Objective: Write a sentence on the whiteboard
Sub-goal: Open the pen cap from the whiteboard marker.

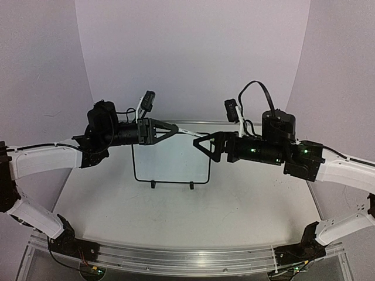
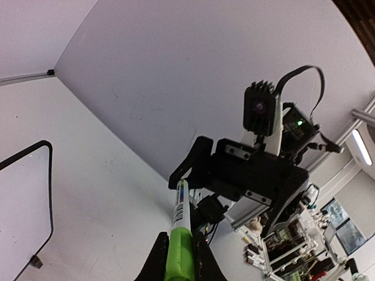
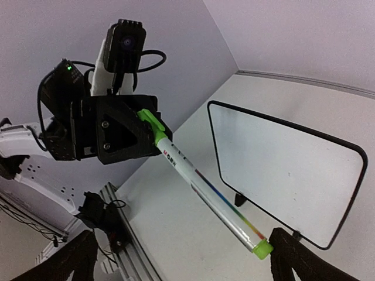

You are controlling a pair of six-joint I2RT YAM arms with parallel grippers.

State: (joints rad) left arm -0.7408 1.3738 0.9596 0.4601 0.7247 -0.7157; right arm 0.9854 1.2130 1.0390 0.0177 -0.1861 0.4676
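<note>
The whiteboard (image 1: 170,164) stands upright on two small black feet at the middle of the table. Its face is blank in the top view and in the right wrist view (image 3: 281,170); no sentence shows on it. My left gripper (image 1: 173,129) is shut on the green cap (image 2: 179,257) of a white marker (image 1: 187,133), held in the air in front of the board's top edge. The barrel (image 3: 205,187) points at my right gripper (image 1: 202,145). That gripper (image 3: 183,237) is open, with the marker's green tail end (image 3: 262,248) just inside its right finger (image 3: 293,257).
An aluminium rail (image 1: 187,257) runs along the table's near edge with both arm bases on it. Flat white walls close the back and sides. The whiteboard's edge shows at the left of the left wrist view (image 2: 17,216).
</note>
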